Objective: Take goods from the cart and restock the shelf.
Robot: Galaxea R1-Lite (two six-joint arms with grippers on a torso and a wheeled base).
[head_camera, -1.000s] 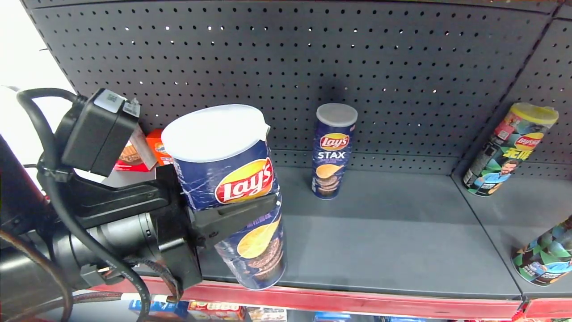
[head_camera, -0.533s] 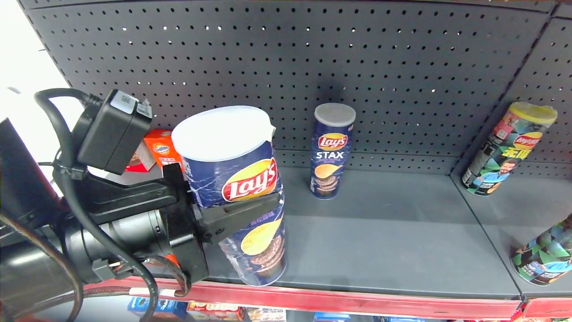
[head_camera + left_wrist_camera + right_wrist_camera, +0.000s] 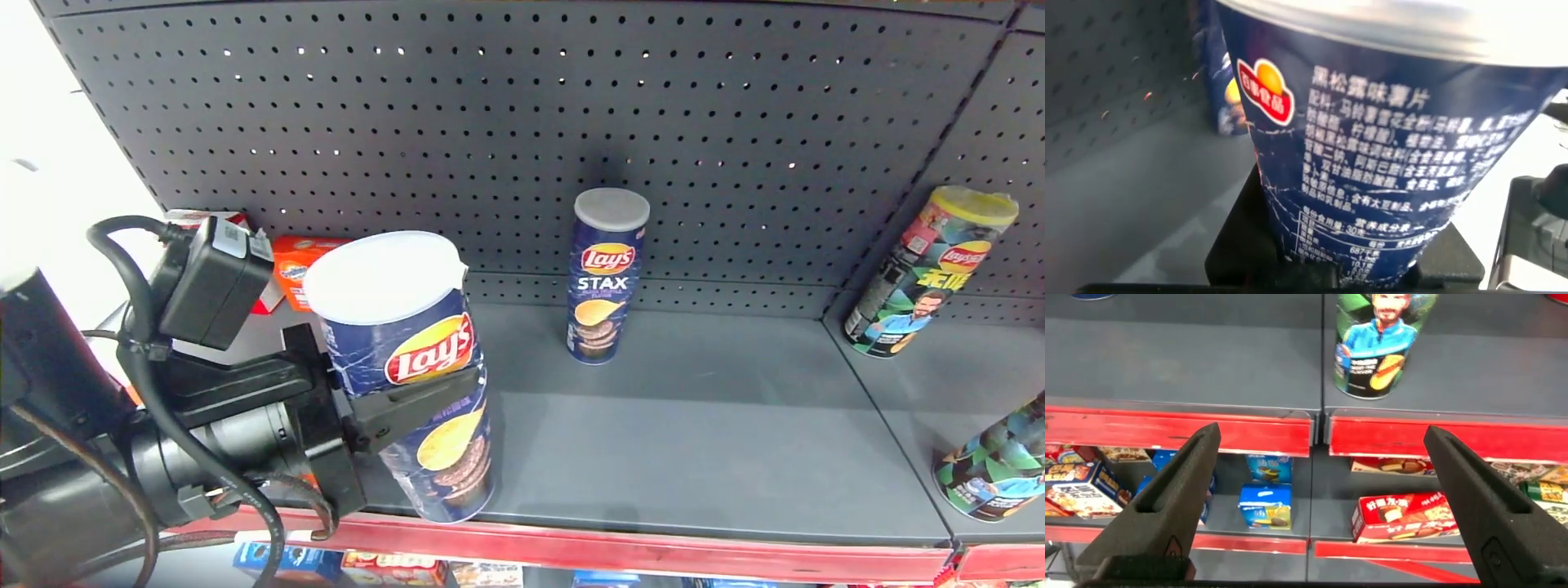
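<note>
Held item: a chip can (image 3: 404,359) (image 3: 1372,163), a tall dark-blue tube with a white lid and a red-and-yellow logo. It is slightly tilted and clasped at mid-height by the left gripper (image 3: 429,367), over the near left edge of the shelf (image 3: 694,441). Whether its base touches the board cannot be told. A second blue can (image 3: 608,273) with a grey lid stands upright at far centre. Right bay: one green can (image 3: 931,273) far, yellow-lidded; another green can (image 3: 992,469) near the red front edge.

Left arm (image 3: 204,425) lies level at the near left, left gripper (image 3: 408,371) clamped on the chip can (image 3: 429,351), far finger seemingly behind it; right gripper (image 3: 1319,498) spread wide.
</note>
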